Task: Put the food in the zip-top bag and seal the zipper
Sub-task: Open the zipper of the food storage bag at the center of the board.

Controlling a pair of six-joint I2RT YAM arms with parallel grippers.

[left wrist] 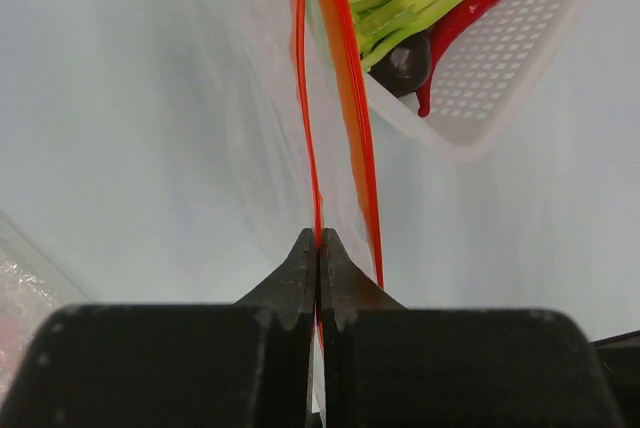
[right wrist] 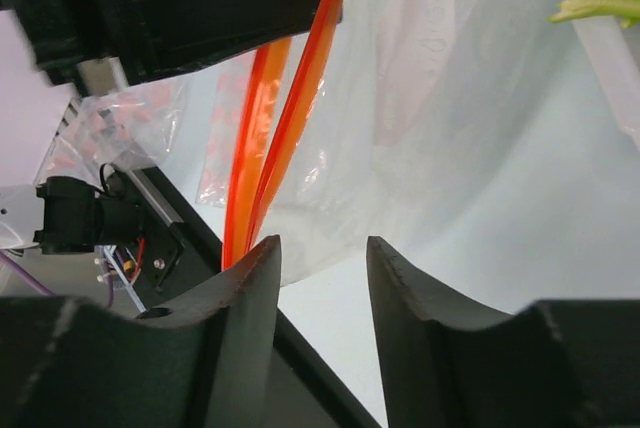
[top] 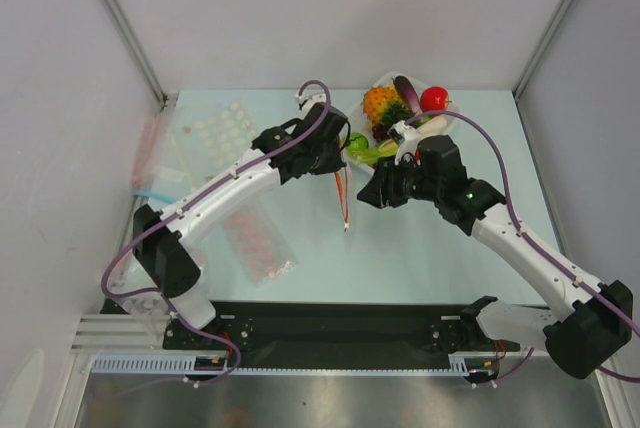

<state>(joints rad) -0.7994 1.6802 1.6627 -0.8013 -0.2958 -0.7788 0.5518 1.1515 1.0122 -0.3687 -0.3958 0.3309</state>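
Note:
The clear zip-top bag (top: 345,210) hangs above the table, its orange-red zipper (top: 340,191) running down from my left gripper (top: 333,162). In the left wrist view my left gripper (left wrist: 318,240) is shut on one zipper strip (left wrist: 308,128); the other strip bows away, so the mouth gapes. My right gripper (top: 374,194) is open just right of the bag. In its wrist view the gripper (right wrist: 322,248) is empty and the zipper (right wrist: 285,118) passes left of its left finger. The orange pineapple (top: 380,103), red fruit (top: 434,98) and green fruit (top: 358,142) lie in the basket.
A white mesh basket (left wrist: 510,58) at the back holds a red chili (left wrist: 462,23), green stalks and a dark vegetable. A packet of pink-red dots (top: 260,238) and a sheet of white dots (top: 222,131) lie at the left. White walls enclose the table.

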